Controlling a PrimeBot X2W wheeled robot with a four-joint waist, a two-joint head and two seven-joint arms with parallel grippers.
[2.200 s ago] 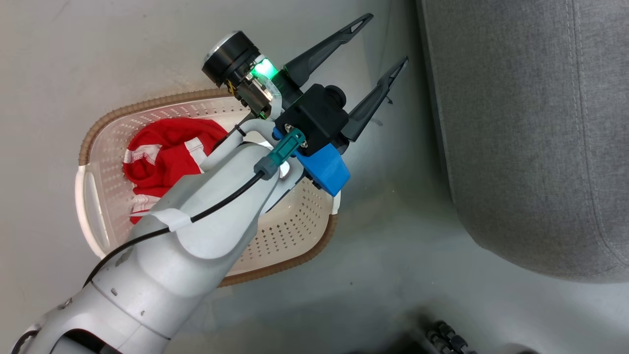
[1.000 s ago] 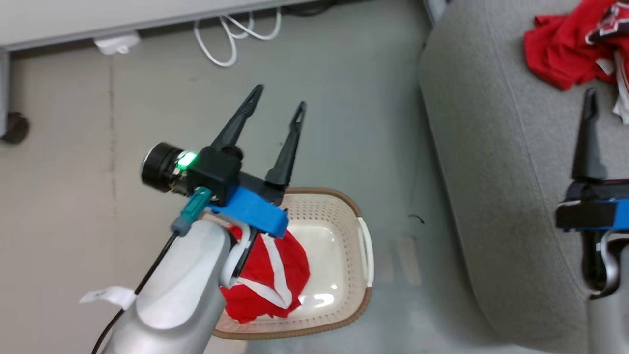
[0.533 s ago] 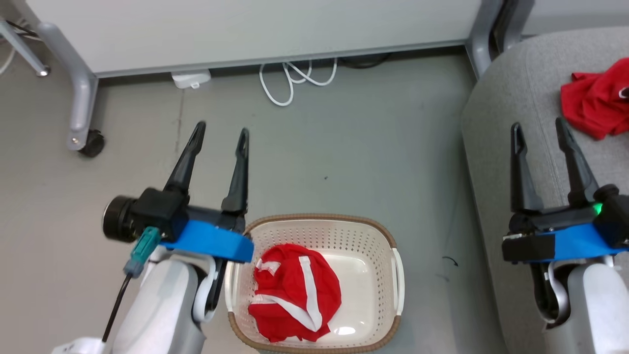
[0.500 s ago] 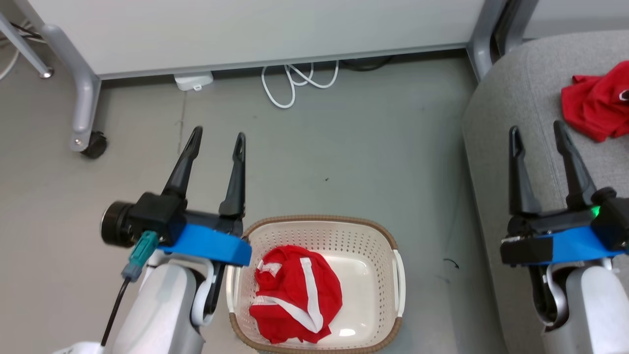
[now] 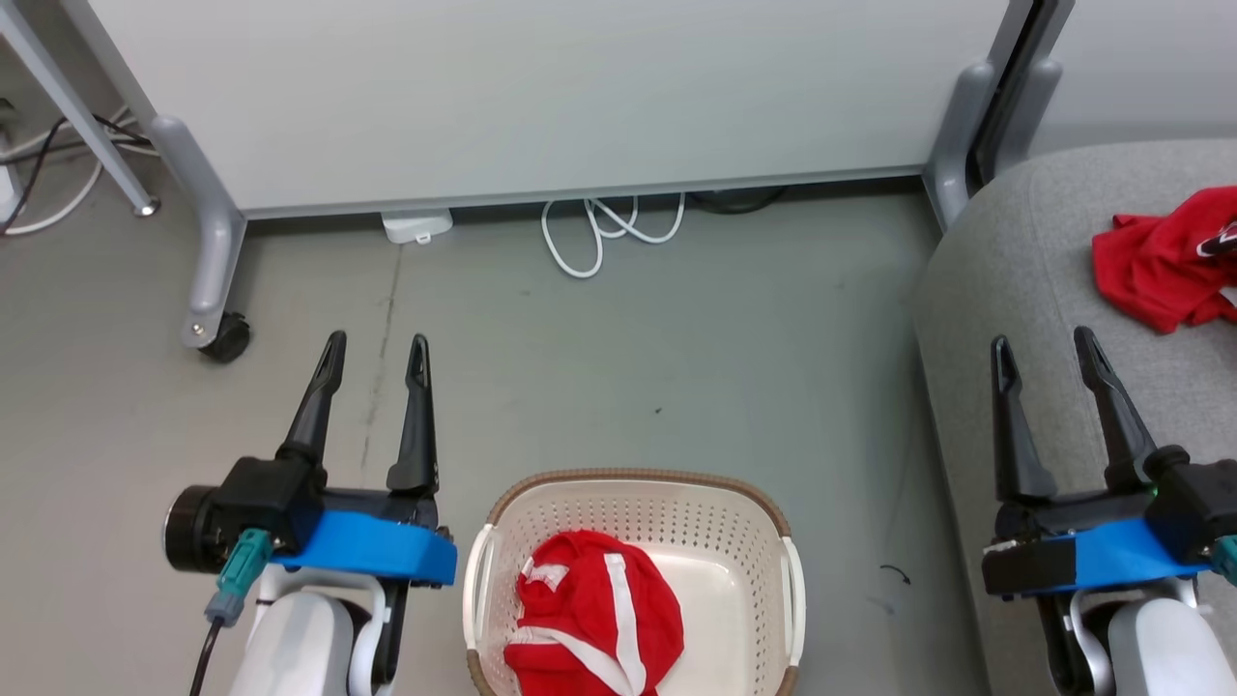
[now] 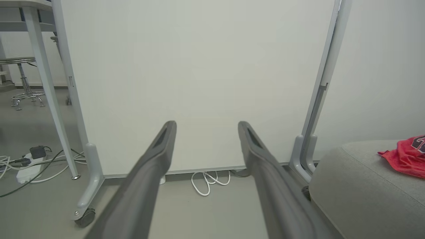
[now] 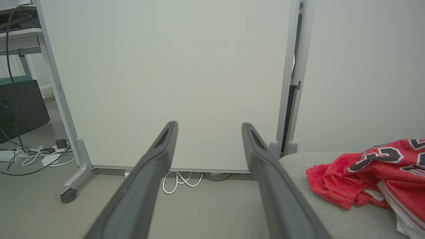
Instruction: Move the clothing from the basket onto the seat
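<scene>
Head: left gripper [image 5: 377, 340] and right gripper [image 5: 1041, 338] spread wide, both empty. Red garment [image 5: 589, 619] lies in basket [image 5: 628, 476]; jersey [image 5: 1155, 271] on seat [image 5: 1015, 251]. Judged halfway; next move needs a reach down into basket. Left wrist: white panel [image 6: 199, 83], jersey edge. Right wrist: jersey's dark lettering, possibly numerals, unreadable from head.

Red garment [image 5: 594, 628] in basket [image 5: 633, 477], jersey [image 5: 1160, 271] on seat [image 5: 1024, 261]
</scene>
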